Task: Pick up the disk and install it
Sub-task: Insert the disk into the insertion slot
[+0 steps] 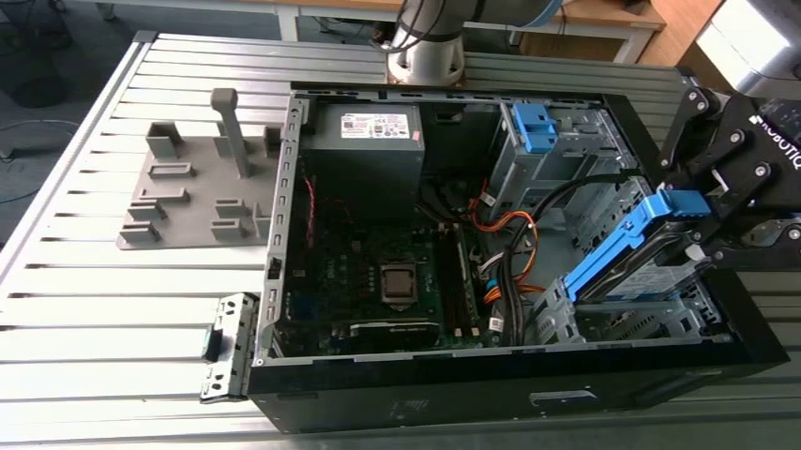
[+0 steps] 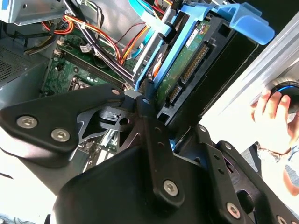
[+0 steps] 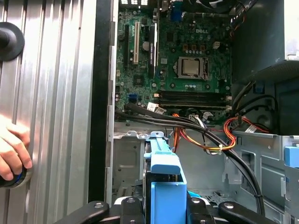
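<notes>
Pincer (image 1: 703, 220): at 3 o'clock of the open case, by the exterior view's right; closed on the disk's blue frame; in the first wrist view (image 3: 163, 209) one black finger pressed to each side of the frame; in the second wrist view (image 2: 140, 95) fingers meeting at the frame's edge

Disk (image 1: 626, 246): held clear of the worktop, at 4 o'clock inside the case; tilted, upper end raised toward the pincer, lower end down at the drive cage; green circuit side and connector row visible in the second wrist view (image 2: 187, 60); blue frame seen end-on in the first wrist view (image 3: 163, 182)

Drive cage (image 1: 626, 323): grey metal, just under the disk, at 5 o'clock of the case

Case (image 1: 501, 398): black, lying open on the worktop (image 1: 88, 309)

Motherboard (image 1: 375, 262): at the case floor, around 8 o'clock; bare processor socket near its middle

Power-supply box (image 1: 375, 141): grey, at 11 o'clock, white sticker up

Blue bracket (image 1: 536, 127): at 1 o'clock, well apart from the disk

Cables (image 1: 520, 239): orange and black, between motherboard and drive cage

Grey fixture (image 1: 188, 187): on the worktop at 9 o'clock, outside the case

Hand (image 3: 11, 154): a person's, resting on a round black knob (image 2: 287, 93) beside the case
</notes>
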`<state>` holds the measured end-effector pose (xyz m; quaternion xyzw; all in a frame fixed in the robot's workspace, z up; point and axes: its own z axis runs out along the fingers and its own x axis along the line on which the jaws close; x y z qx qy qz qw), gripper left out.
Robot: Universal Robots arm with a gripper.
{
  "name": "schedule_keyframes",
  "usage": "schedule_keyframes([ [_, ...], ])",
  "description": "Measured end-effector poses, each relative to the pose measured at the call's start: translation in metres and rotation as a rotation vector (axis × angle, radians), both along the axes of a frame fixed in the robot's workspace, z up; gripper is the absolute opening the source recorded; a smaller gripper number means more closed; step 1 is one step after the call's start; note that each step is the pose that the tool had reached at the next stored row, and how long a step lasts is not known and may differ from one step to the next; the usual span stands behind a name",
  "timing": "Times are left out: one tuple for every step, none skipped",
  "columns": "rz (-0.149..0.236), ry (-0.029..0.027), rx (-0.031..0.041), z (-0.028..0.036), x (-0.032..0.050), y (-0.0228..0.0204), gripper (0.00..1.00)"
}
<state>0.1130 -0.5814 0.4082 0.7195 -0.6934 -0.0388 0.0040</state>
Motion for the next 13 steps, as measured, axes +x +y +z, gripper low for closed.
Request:
schedule_keyframes([
  [0.0, 0.0, 0.0, 0.0, 0.0, 0.0, 0.36],
  [0.0, 0.0, -0.0001, 0.0, 0.0, 0.0, 0.36],
  [0.0, 0.0, -0.0001, 0.0, 0.0, 0.0, 0.36],
  [0.0, 0.0, 0.0, -0.0001, 0.0, 0.0, 0.36],
  [0.0, 0.0, 0.0, -0.0001, 0.0, 0.0, 0.36],
  [0.0, 0.0, 0.0001, -0.0001, 0.0, 0.0, 0.36],
  [0.0, 0.0, 0.0, -0.0001, 0.0, 0.0, 0.36],
  [0.0, 0.0, -0.0001, -0.0001, 0.0, 0.0, 0.38],
  [0.0, 0.0, -0.0001, -0.0001, 0.0, 0.0, 0.38],
  [0.0, 0.0, -0.0002, 0.0, 0.0, 0.0, 0.38],
  [0.0, 0.0, 0.0004, -0.0003, 0.0, 0.0, 0.44],
  [0.0, 0.0, 0.0002, -0.0002, 0.0, 0.0, 0.44],
  [0.0, 0.0, 0.0001, -0.0002, 0.0, 0.0, 0.44],
])
